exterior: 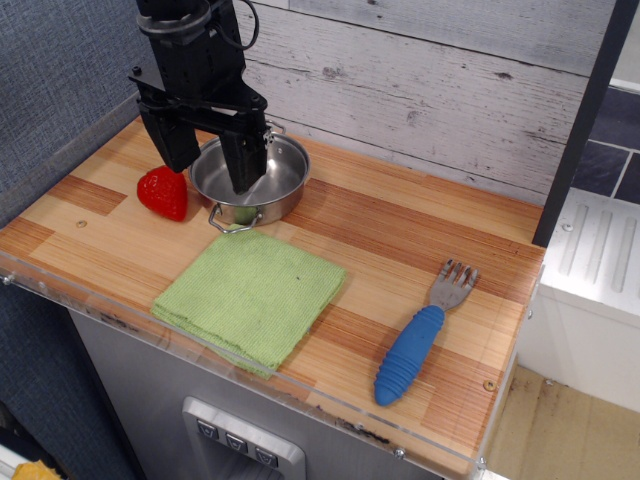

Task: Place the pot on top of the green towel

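The pot (283, 172) is a small shiny steel pan with two wire loop handles. It stands on the wooden counter at the back left, just behind the green towel (250, 295), not on it. The towel lies flat near the counter's front edge. My black gripper (212, 158) hangs over the pot's left side with its jaws wide apart. One finger (246, 165) hovers above the pot's opening and the other finger (178, 140) is outside its left rim. It grips nothing.
A red strawberry toy (165, 192) lies just left of the pot, beside the outer finger. A fork with a blue handle (412, 350) lies at the front right. A grey plank wall runs behind the wooden counter (400, 230).
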{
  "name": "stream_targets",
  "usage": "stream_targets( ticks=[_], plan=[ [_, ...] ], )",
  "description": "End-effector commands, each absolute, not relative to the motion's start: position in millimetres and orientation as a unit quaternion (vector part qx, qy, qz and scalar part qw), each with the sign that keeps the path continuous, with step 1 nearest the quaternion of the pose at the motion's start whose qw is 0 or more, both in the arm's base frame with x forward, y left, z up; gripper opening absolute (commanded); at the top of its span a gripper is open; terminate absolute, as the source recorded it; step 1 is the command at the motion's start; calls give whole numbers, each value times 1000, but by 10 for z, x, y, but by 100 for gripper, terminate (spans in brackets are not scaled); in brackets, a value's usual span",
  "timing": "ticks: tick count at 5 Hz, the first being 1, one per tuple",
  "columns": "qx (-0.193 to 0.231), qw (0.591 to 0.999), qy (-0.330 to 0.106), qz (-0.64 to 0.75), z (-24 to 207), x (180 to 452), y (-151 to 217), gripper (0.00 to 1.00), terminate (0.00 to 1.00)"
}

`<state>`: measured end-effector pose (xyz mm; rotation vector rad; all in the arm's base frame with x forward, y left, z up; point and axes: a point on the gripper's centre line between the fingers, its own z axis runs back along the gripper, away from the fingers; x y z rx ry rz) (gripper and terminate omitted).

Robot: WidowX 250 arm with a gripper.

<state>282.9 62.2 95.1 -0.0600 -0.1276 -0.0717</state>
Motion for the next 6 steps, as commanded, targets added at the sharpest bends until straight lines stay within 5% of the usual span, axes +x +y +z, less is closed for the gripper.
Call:
stream_targets(
  ticks=[1,3,6],
  plan=[
    [-30,997,-64,-36,951,2829,622,100,0],
    [-29,989,-119,-78,775,3296,486,100,0],
    [-11,989,-102,-104,326,3643,408,100,0]
  ],
)
